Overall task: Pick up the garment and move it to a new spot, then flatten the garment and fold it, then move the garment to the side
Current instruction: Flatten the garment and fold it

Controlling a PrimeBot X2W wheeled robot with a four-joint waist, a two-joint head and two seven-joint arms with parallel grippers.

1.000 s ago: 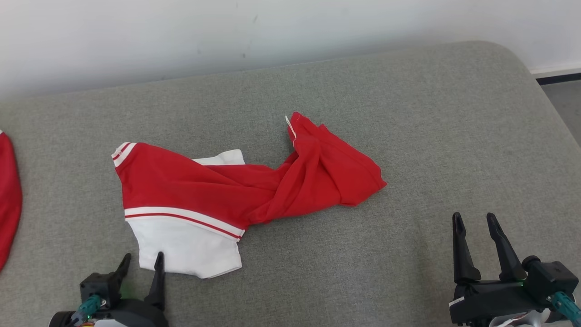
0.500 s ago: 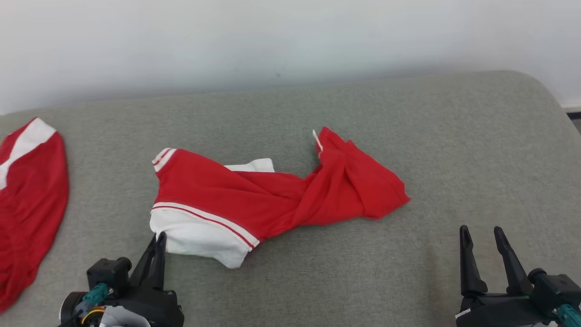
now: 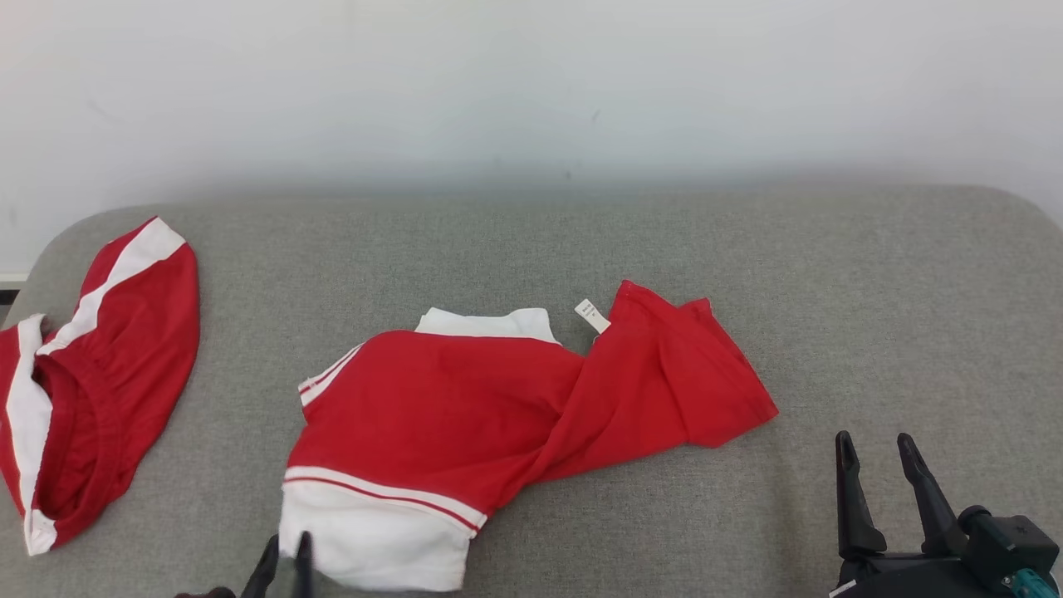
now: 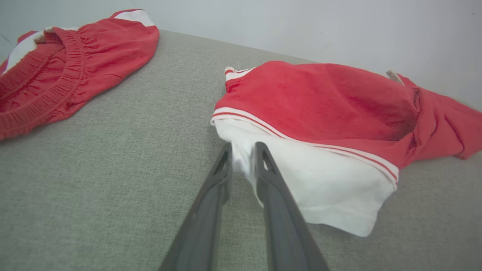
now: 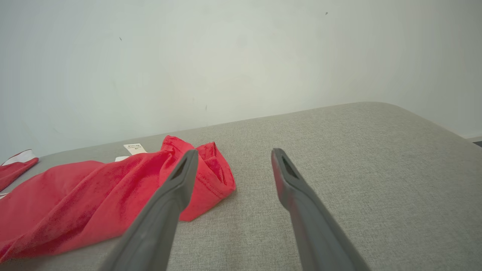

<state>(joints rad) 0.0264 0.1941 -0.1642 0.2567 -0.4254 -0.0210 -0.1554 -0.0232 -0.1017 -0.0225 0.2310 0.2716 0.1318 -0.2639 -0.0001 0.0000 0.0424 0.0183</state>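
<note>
Head, garment (image 3: 465,415): red and white, rumpled, mid-cushion (image 3: 872,274); white hem nearest the robot, tag (image 3: 590,315) at far edge.
Head, left gripper (image 3: 288,555): at the hem's near-left corner.
Head, right gripper (image 3: 874,442): spread, holding nothing, apart from the garment.
Head, shorts (image 3: 108,365): red, far left, well apart.
Left wrist, fingers (image 4: 214,195): letting go of a pinch of white hem.
Right wrist, fingers (image 5: 169,203): wide apart over grey cushion; the garment's red end just beside one.

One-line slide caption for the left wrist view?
Left end effector opening at the white corner of the red-and-white garment on the grey cushion; a second red garment lies apart.
</note>
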